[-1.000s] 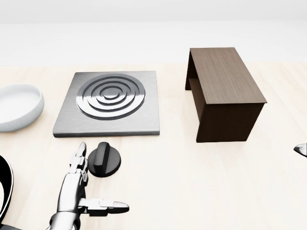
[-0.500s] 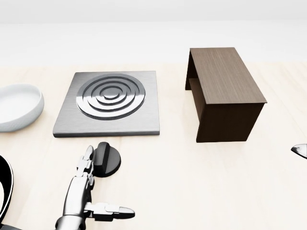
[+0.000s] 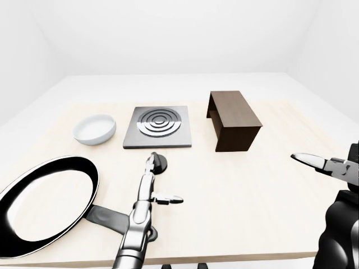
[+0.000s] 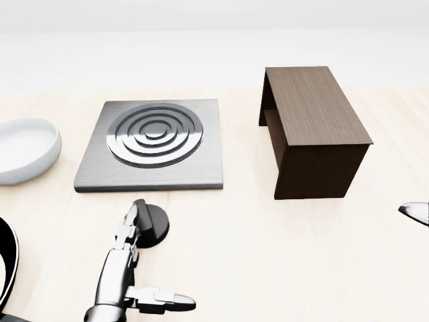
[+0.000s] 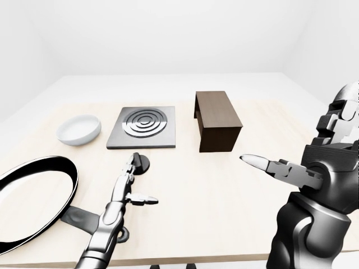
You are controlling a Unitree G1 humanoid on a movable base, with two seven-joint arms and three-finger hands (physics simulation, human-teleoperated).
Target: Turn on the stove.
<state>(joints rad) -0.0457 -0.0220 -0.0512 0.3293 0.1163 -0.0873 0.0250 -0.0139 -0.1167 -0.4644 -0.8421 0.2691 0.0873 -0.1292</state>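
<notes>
Now black knob (image 4: 150, 225) – ridge near-upright in head view, left hand (image 4: 124, 258) fingertips touching

Plain white walls (image 3: 168, 33), pale wooden table (image 3: 252, 190), dark brown wooden shelf (image 3: 233, 120) standing on it, even light

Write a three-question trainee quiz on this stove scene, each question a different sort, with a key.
1. True or false: the left hand has its fingers closed round the knob.
2. Which lies left of the stove in the head view? A) bowl B) wooden box C) pan
3. Fill in: the knob sits just ____ the stove in the head view.

Key: 1 false, the fingers are open at it; 2 A; 3 below.
</notes>
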